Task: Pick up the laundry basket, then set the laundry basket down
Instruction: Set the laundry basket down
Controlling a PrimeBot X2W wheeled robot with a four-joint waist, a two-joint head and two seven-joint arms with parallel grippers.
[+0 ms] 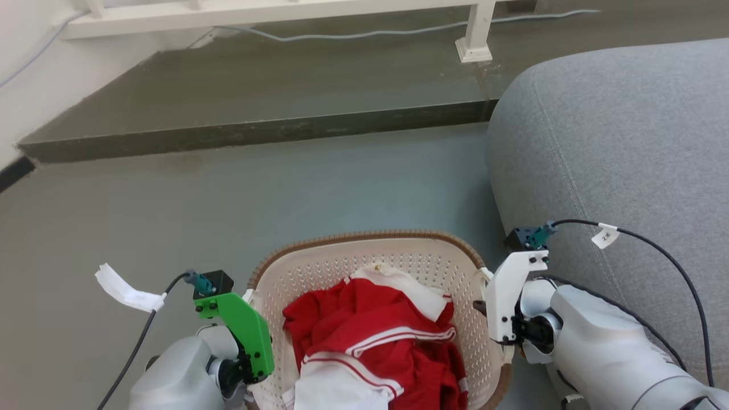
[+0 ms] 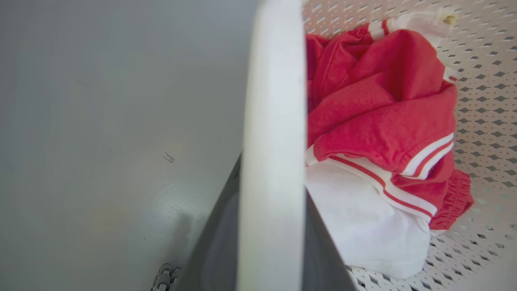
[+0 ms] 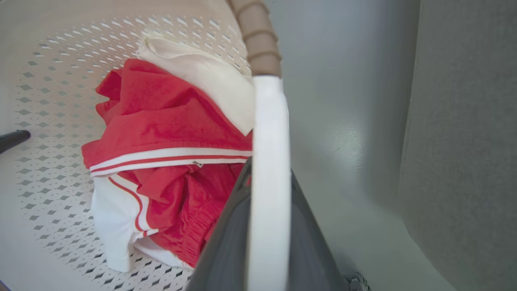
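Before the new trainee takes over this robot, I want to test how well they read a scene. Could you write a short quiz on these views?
1. True or false: the cream-white perforated plastic laundry basket with the brown woven-look rim is empty.
2. What stands to the robot's right of the basket? A) a wooden chair B) a grey fabric sofa C) a washing machine
3. Fill in: the left gripper and the right gripper each clamp a white side ____ of the basket.
Key: 1 false, crumpled red-and-white clothes lie in it; 2 B; 3 handle.
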